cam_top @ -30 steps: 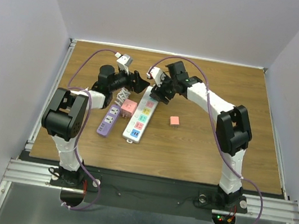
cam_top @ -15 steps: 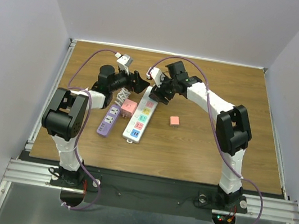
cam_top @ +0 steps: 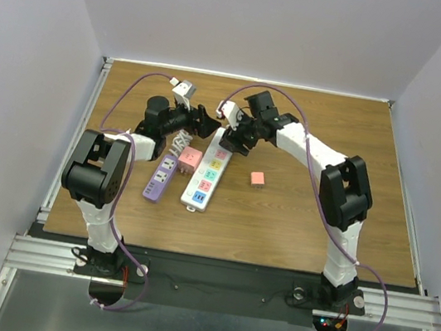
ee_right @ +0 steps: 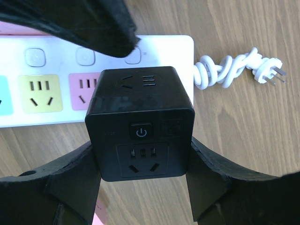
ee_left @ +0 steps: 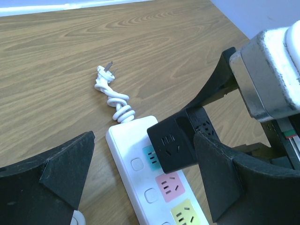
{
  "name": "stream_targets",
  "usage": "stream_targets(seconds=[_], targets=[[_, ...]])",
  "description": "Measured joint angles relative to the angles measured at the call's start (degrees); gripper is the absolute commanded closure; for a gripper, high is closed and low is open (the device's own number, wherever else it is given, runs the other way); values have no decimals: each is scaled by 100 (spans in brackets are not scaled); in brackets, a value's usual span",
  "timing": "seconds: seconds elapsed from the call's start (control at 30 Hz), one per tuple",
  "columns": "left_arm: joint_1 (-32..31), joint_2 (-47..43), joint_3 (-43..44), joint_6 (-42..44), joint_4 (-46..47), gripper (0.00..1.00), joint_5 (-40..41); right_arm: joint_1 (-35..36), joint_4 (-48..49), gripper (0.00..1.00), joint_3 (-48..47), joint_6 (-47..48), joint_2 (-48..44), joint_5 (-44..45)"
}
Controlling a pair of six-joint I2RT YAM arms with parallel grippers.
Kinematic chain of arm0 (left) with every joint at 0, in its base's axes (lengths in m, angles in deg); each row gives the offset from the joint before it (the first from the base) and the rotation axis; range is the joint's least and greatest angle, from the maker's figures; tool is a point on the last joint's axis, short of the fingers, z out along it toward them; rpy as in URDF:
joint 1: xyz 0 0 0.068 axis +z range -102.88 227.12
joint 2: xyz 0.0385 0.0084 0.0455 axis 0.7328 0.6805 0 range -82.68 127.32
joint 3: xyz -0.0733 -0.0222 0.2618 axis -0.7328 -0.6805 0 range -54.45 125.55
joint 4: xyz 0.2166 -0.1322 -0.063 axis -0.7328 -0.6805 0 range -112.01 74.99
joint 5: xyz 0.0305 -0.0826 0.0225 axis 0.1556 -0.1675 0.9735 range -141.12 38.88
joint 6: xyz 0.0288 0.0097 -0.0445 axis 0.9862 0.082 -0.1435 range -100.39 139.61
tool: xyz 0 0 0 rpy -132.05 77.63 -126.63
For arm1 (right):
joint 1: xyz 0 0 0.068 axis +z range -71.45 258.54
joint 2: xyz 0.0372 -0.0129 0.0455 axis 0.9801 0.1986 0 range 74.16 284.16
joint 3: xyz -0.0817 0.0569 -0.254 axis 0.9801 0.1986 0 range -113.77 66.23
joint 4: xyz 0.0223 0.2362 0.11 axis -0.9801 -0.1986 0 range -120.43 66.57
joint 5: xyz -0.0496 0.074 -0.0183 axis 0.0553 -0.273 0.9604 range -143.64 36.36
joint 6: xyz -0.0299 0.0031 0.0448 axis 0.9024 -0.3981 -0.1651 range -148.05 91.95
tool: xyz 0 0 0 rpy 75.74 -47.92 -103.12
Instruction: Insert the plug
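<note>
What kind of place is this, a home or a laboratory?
Probably a laboratory test bench: robot arms bolted to a metal rail, a wooden table enclosed by white walls, and power strips lying on it.

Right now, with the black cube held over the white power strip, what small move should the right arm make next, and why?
Probably shift the black cube a little left, then ease it down. The right jaws hold it by its sides a little to the right of the end socket of the white power strip, next to the coiled cord, and it does not look seated yet.
</note>
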Motion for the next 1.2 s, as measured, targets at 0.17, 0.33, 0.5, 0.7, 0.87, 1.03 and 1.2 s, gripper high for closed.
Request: stream_targets(seconds=[0.17, 0.33, 0.5, 0.7, 0.87, 1.03, 1.2], targets=[[0, 0, 0, 0, 0, 1, -2, 39, -11, 99, 144, 7, -101, -87], [0, 7, 0, 0, 0, 1, -7, 81, -52, 100, 179, 17, -136, -118], [0, 37, 0, 0, 0, 1, -15, 92, -55, 99, 177, 13, -136, -98], [0, 37, 0, 0, 2, 1, -20, 92, -103, 100, 136, -55, -131, 57], [0, 37, 0, 0, 2, 1, -22, 94, -140, 100, 72, -85, -101, 94], [0, 37, 0, 0, 2, 1, -22, 94, -136, 99, -55, -85, -4, 127], [0, 37, 0, 0, 2, 1, -22, 94, -144, 100, -101, -87, 76, 140]])
